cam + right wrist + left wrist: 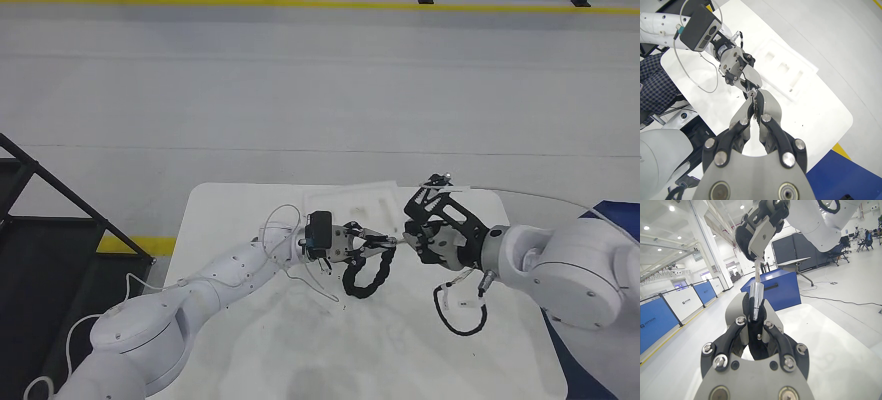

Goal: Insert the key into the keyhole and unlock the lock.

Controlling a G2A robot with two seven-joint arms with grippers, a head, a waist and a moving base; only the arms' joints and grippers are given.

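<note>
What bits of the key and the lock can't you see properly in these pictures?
Left wrist view: the key has its head hidden between the pads of the right hand; the left hand covers the lower end of the lock.
Right wrist view: the key is edge-on, so whether its tip is inside the keyhole is unclear.
Top view: key and lock are too small.
</note>
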